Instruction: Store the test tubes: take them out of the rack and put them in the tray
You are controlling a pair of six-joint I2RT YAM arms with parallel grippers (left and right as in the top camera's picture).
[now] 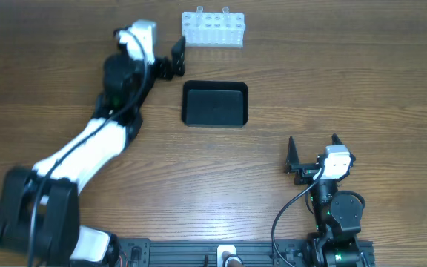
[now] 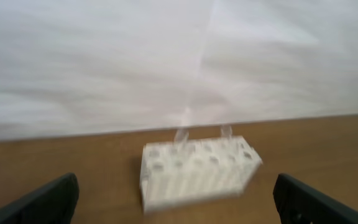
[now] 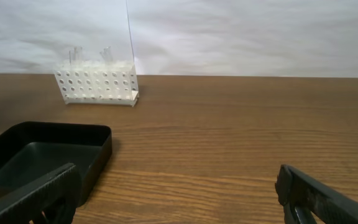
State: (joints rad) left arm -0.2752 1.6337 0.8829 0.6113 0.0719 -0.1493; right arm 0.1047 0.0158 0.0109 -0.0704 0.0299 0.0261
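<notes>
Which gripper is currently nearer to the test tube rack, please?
Left. The left gripper is just beside the rack, open towards it; the right gripper sits near its base, beyond the tray.

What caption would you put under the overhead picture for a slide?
Left gripper, open, faces the white rack holding two test tubes; black tray sits nearby.

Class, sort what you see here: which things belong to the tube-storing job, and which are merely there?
Belong to the job: test tubes, rack, tray, left gripper, right gripper.

Merely there: wooden table, white backdrop.
</notes>
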